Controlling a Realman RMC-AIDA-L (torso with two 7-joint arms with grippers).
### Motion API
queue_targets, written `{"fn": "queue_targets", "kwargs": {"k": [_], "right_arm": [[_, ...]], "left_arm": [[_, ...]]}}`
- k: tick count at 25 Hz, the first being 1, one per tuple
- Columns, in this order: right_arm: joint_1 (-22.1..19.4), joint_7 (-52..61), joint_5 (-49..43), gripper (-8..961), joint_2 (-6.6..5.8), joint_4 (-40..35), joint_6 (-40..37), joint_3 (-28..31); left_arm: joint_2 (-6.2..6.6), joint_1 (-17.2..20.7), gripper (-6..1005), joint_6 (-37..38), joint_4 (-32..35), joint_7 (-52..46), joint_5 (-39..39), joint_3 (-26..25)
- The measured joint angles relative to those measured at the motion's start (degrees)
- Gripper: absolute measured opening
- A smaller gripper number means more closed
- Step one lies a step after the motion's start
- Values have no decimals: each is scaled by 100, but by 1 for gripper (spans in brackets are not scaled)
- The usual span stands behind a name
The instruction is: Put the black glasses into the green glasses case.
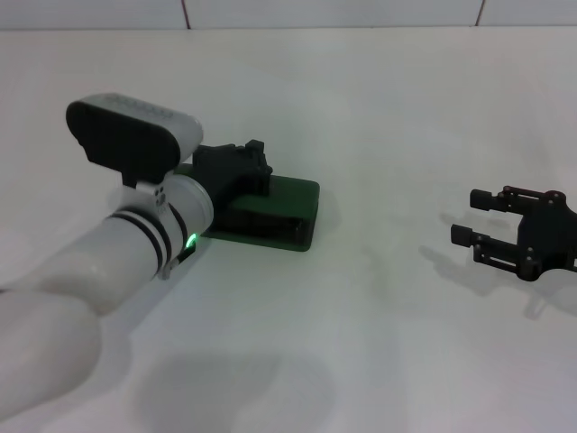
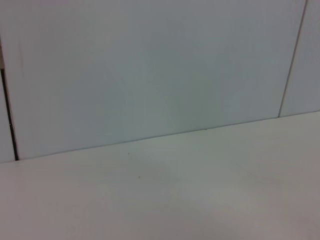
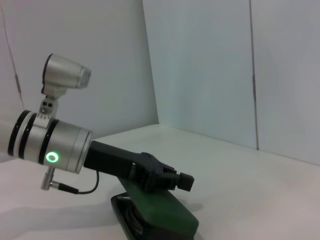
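**Case on white table**

Left gripper [image 1: 257,167]: over the case, finger state cannot be told.
Case [image 1: 287,209]: dark green, oblong, rounded corners, lid partly raised; left of centre.
Right gripper [image 1: 478,216]: fingers spread, empty, well apart at right.

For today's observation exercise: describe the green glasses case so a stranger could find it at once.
On the white table, look under the left gripper. The green glasses case lies flat below it: a dark green oblong with rounded corners, the table's only coloured thing.
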Motion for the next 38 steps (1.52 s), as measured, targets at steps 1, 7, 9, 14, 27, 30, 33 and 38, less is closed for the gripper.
{"fn": "queue_targets", "kwargs": {"k": [1,7,9,14,27,30,33,38], "right_arm": [[0,0,-2,562,-1,0,0,0],[-3,0,-3,562,-3,5,49,0],[-1,0,-3,562,-3,6,53,0],[-5,0,1,561,-1,8,58,0],[22,9,-12,562,2,8,125,0],[23,9,-10,563,3,7,135,0],[23,9,-4,562,1,8,135,0],[24,9,6,563,-3,7,137,0]], "left_arm": [[0,25,2,-91,-34,2,0,66],[0,84,4,-618,-172,-13,0,386],[3,99,5,-693,-174,-18,-5,427],[14,136,6,-964,-233,-28,-5,561],[18,312,10,-1306,-362,-72,0,780],[18,300,11,-1355,-382,-98,0,820],[20,285,12,-1373,-373,-107,0,831],[35,271,14,-1403,-351,-110,7,844]]}}
